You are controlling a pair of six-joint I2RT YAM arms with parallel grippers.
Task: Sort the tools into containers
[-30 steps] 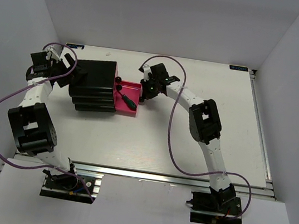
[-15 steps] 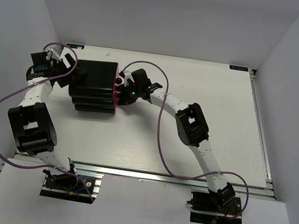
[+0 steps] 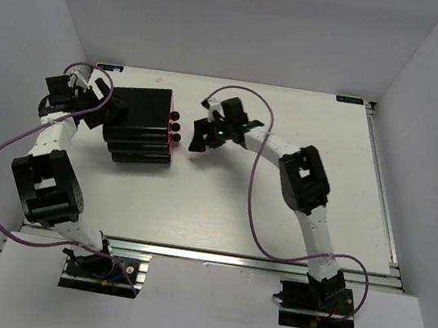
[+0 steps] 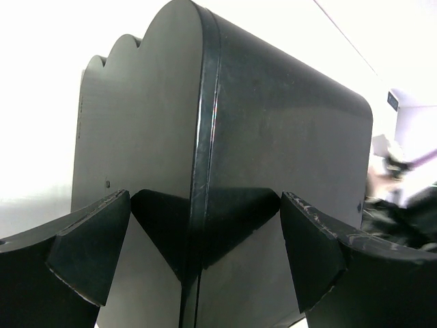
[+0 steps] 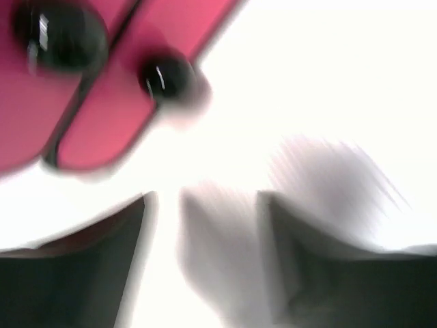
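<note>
The black drawer cabinet [image 3: 137,123] stands at the back left, its magenta-pink drawers [image 3: 170,142] all pushed in, round black knobs [image 3: 177,127] facing right. No tools show in any view. My right gripper [image 3: 197,138] hovers just right of the knobs, apart from them, open and empty. In the blurred right wrist view the pink drawers [image 5: 102,130] and two knobs [image 5: 166,78] sit at top left, ahead of my right gripper [image 5: 205,253]. My left gripper [image 3: 101,112] is open behind the cabinet. The left wrist view shows the cabinet's black back [image 4: 205,150] filling the space ahead of my left gripper [image 4: 205,260].
The white table [image 3: 277,214] runs to the right and front of the cabinet. White walls close in the back and both sides. A purple cable [image 3: 7,149] loops off the left arm; another arcs over the right arm.
The pink drawer that stood pulled out with a green-handled screwdriver inside is now pushed in. My right gripper pressed it in, then drew back to the right and opened. The left arm held still.
</note>
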